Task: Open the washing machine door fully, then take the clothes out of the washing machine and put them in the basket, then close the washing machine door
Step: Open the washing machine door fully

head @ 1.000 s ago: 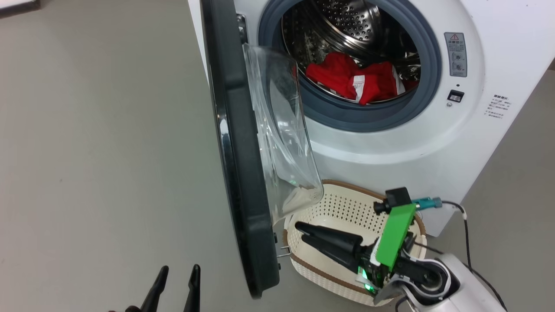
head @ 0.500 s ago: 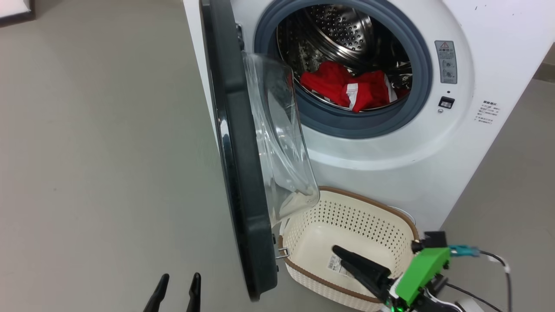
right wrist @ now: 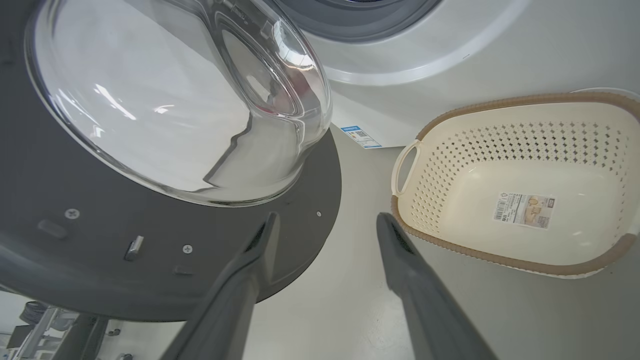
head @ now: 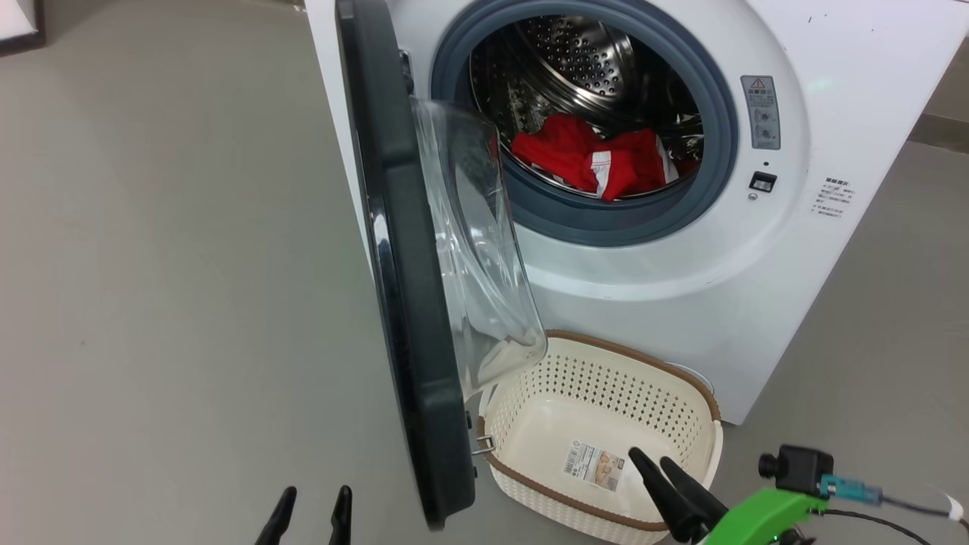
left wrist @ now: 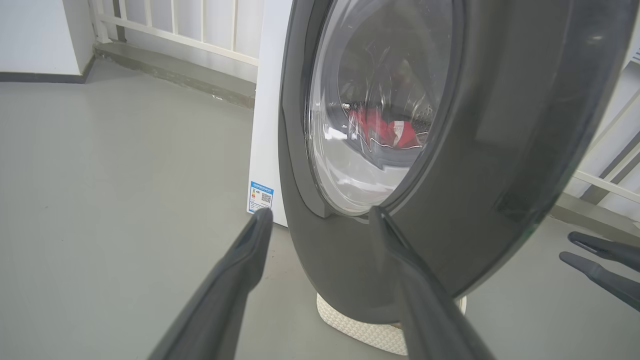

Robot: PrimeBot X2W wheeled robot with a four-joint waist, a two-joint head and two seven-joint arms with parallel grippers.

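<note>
The washing machine door (head: 409, 303) stands swung out, edge-on to me, its glass bowl (head: 469, 250) bulging toward the washing machine (head: 681, 288). Red clothes (head: 590, 159) with a white patch lie in the steel drum. The cream basket (head: 681, 382) sits on the floor below the opening, with just a paper label inside. My right gripper (head: 651, 456) is open over the basket's near rim, holding nothing. My left gripper (head: 316, 493) is open, low on the outer side of the door. In the left wrist view the left gripper (left wrist: 321, 212) faces the door (left wrist: 500, 150).
Grey floor spreads to the left of the door and around the machine. A white railing (left wrist: 200, 30) and a low kerb run behind the machine. A cable (head: 893, 507) trails from my right wrist camera. The door's lower edge overhangs the basket's left end.
My right gripper has moved to the right and lower over the basket, still open. The head view has shifted a little. The left gripper, door and clothes have kept their places.
</note>
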